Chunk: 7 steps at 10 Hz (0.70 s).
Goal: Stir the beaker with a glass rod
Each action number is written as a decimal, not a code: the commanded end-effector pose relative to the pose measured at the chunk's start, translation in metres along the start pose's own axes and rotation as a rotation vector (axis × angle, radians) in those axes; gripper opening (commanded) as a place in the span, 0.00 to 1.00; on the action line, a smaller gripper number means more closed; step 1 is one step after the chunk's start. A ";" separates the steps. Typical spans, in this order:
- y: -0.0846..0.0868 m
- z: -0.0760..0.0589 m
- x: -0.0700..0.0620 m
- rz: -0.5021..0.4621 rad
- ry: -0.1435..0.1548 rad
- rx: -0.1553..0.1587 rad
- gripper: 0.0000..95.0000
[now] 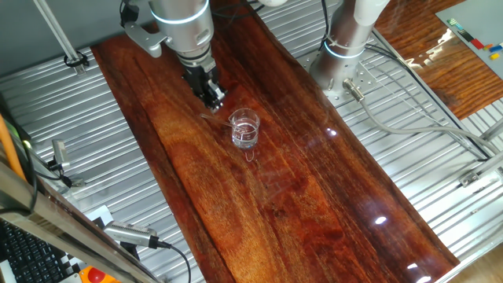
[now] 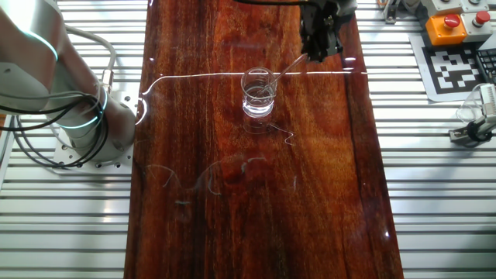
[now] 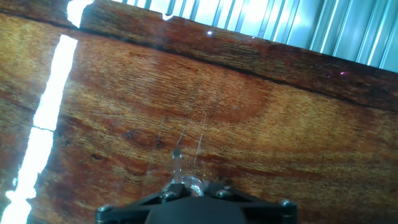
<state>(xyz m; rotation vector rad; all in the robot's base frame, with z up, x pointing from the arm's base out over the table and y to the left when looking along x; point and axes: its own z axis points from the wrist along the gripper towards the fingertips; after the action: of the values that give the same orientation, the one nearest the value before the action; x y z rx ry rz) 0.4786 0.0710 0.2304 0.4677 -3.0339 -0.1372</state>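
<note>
The gripper (image 1: 212, 97) is hanging over the wooden tabletop (image 1: 314, 212) in the upper middle of one fixed view, just up and left of the beaker (image 1: 244, 130), which is standing upright on the wood near the frame's centre. In the other fixed view the gripper (image 2: 320, 48) is sitting at the top right of centre, partly cut off by the frame edge, and the glass rod (image 2: 287, 66) is showing as a thin pale line slanting from the fingers down and left toward the beaker (image 2: 258, 93); whether its tip is dipping inside the rim or only crossing behind it is hard to tell. The fingers are looking closed on the rod's upper end, though the dark fingers are blurring together. In the hand view only the gripper's black base is showing at the bottom edge, and the glass rod (image 3: 176, 163) is appearing as a short, faint, foreshortened sliver above it.
</note>
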 end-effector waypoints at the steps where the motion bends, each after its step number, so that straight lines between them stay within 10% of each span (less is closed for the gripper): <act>1: 0.003 0.000 -0.001 0.003 -0.002 -0.003 0.40; 6: 0.010 -0.001 -0.002 0.012 0.016 -0.001 0.40; 7: 0.010 -0.001 -0.002 0.022 0.019 -0.008 0.20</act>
<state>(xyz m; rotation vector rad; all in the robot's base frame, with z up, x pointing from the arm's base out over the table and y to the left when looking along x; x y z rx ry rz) 0.4776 0.0807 0.2325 0.4323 -3.0184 -0.1421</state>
